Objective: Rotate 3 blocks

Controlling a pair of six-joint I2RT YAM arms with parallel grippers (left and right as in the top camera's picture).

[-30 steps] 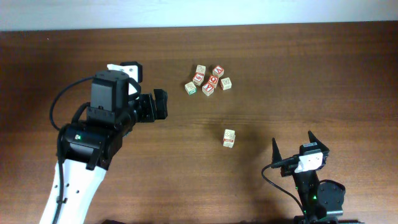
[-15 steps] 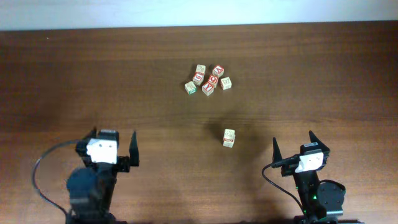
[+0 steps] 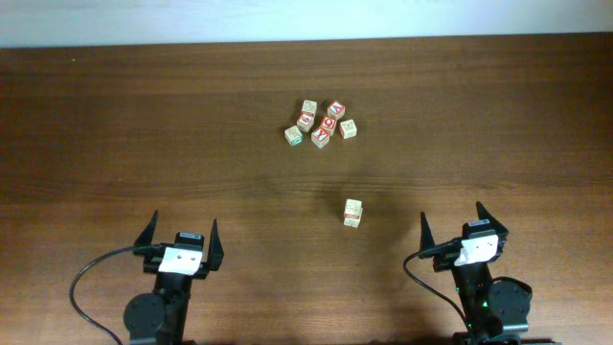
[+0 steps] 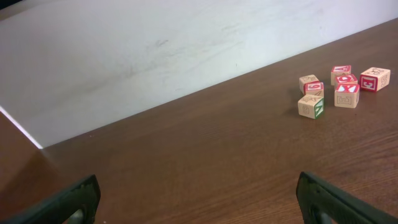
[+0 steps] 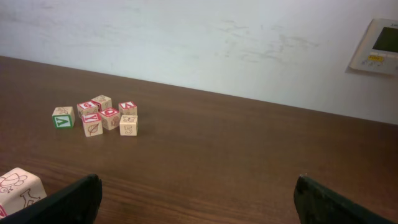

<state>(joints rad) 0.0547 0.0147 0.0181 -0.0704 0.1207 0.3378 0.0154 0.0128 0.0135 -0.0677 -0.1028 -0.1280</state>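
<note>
Right gripper (image 3: 450, 213) wide open, empty, same as my left gripper (image 3: 183, 220); lone tan block (image 3: 352, 213) sits just left of it, nearer this arm.

Even, diffuse light falling from above, table (image 3: 144, 115) showing a soft sheen without glare, lone block (image 3: 352, 212) casting a faint soft shadow, overhead view reading sharp, wrist views blurring at the bottom corners, wall (image 4: 124, 56) appearing bright.

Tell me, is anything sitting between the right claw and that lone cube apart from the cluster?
Nothing visible. Only bare table lies between the open right gripper and the lone cube; the cluster sits farther back.
</note>
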